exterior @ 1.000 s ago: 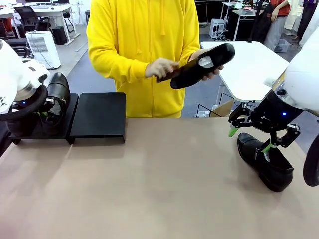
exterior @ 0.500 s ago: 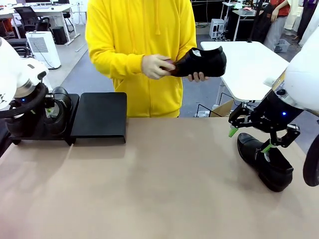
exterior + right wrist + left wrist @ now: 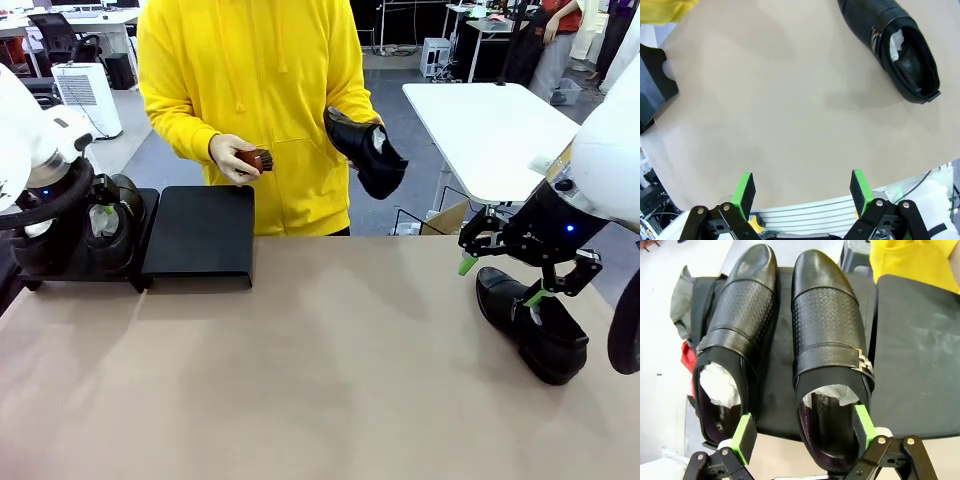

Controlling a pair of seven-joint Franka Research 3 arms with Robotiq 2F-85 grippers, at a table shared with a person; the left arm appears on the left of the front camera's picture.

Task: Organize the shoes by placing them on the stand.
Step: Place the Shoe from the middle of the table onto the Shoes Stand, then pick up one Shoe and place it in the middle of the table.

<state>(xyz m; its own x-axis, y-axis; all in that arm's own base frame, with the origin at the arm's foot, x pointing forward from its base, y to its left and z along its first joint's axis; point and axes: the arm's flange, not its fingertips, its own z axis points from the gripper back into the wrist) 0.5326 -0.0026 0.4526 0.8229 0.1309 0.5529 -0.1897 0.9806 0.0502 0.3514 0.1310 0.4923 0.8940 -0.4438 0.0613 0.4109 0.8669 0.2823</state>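
Two black glossy shoes lie side by side, toes away from me, on the left panel of the black stand [image 3: 920, 350]: one [image 3: 737, 325] on the left, the other [image 3: 827, 325] on the right, each with white paper inside. My left gripper [image 3: 805, 432] is open, its green pads either side of the right shoe's heel. In the front view the left gripper [image 3: 105, 222] hangs over that panel. A third shoe [image 3: 535, 330] lies on the table at the right, under my open right gripper [image 3: 502, 280]. The person holds a fourth shoe [image 3: 365, 150].
The person in a yellow hoodie stands at the far side and holds a small brown brush [image 3: 257, 160] in the other hand. The stand's right panel [image 3: 200, 235] is bare. The tan table [image 3: 320, 380] is free across its middle and front. In the right wrist view the table shoe [image 3: 885, 35] lies at the top right.
My left gripper has opened and let go of the shoe, which now rests on the stand. The person has lowered and turned their shoe and drawn the brush away to the left.
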